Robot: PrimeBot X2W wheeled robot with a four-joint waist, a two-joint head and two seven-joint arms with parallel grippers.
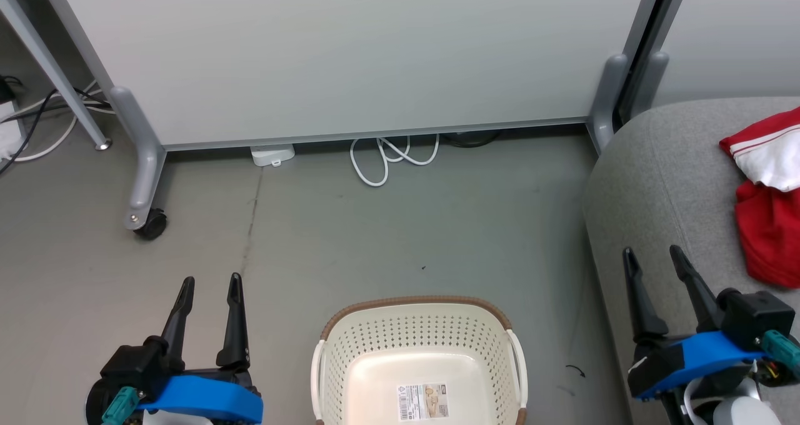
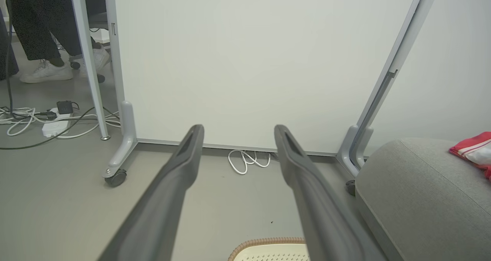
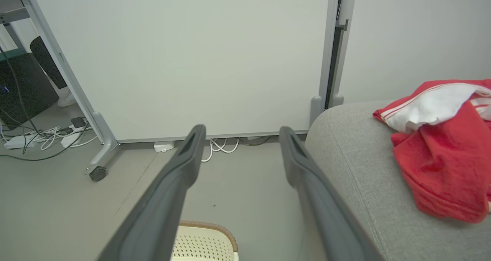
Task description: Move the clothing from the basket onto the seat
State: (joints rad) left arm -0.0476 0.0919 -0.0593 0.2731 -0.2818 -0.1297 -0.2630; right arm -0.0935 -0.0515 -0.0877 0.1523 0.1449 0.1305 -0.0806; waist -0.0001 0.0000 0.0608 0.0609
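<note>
Clothing (image 1: 770,237) — soft, crumpled red — lies on rounded grey fabric seat (image 1: 662,194).

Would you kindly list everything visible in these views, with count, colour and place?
clothing: one heap, red and white, on the sofa
basket: one, cream with brown rim, on the floor between the grippers, label inside
sofa: one, grey, at the right
partition: one, pale with grey wheeled feet, behind the basket
cable: one white loop, on the floor under the partition
power strip: at least one, white, among cables, far left
person's shoes: two, white, beyond the partition
left gripper: one, dark fingers, open, lower left
right gripper: one, dark fingers, open, lower right
</note>
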